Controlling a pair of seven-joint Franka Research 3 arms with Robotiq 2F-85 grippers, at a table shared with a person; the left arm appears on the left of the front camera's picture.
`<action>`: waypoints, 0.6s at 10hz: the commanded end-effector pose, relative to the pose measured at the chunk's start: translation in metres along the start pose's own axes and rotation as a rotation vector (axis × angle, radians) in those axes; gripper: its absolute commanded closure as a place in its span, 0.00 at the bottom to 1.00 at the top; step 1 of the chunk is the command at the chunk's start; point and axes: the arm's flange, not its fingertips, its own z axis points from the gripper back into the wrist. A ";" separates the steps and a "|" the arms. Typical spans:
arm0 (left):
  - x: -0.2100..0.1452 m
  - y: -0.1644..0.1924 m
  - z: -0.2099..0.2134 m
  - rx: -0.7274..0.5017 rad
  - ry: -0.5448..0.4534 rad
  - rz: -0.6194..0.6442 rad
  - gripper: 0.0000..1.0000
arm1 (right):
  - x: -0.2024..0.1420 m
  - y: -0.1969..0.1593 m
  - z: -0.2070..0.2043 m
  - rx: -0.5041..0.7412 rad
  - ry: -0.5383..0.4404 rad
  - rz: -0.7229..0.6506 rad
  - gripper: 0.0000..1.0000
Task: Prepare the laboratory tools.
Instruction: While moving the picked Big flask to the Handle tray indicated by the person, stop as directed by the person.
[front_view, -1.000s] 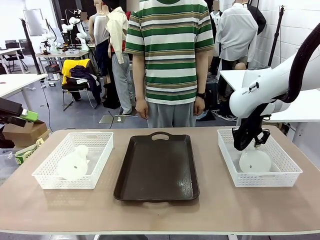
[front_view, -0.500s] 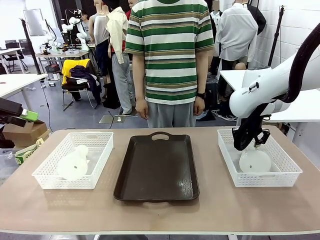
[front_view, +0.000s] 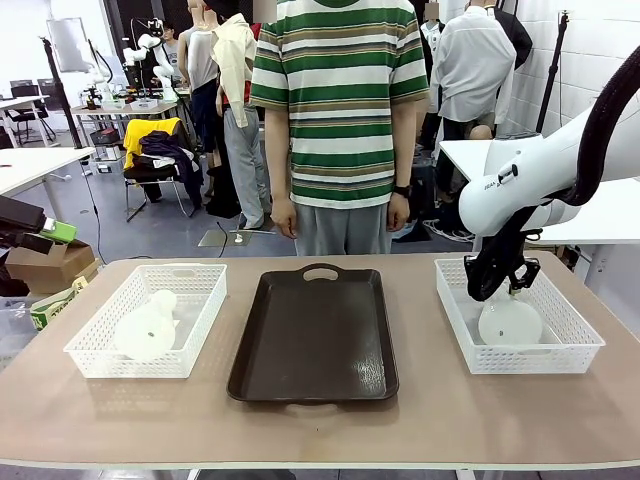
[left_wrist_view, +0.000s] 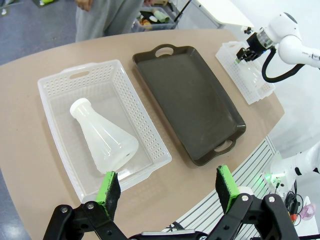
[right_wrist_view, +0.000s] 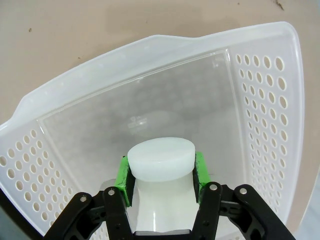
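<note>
Right flask (front_view: 510, 322), frosted white and conical, sits inside the right basket (front_view: 530, 358) at the right end of the table (front_view: 450, 410). We see the right gripper (front_view: 512, 291) reaching down into that basket. In its wrist view the green pads (right_wrist_view: 122, 179) press on both sides of the neck just under the lip, so this gripper (right_wrist_view: 161, 172) is clamped narrow on the right flask (right_wrist_view: 161, 161). Whether the flask's base rests on the basket floor we cannot tell.

Left flask (front_view: 145, 328) lies on its side in the left basket (front_view: 140, 365), neck toward the far side. We find the left gripper (left_wrist_view: 167, 187) spread wide and holding nothing, high over the table's left end and well apart from the left flask (left_wrist_view: 105, 142).

Between the baskets lies a dark tray (front_view: 315, 340). A person (front_view: 335, 120) stands at the far side, arms hanging.
</note>
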 end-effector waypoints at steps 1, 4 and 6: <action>0.000 0.003 0.001 -0.016 -0.004 -0.015 0.00 | 0.000 0.000 0.000 0.003 -0.006 0.001 1.00; 0.000 0.003 0.001 -0.016 -0.004 -0.015 0.00 | 0.000 0.000 0.000 0.003 -0.006 0.001 1.00; 0.000 0.003 0.001 -0.016 -0.004 -0.015 0.00 | 0.000 0.000 0.000 0.003 -0.006 0.001 1.00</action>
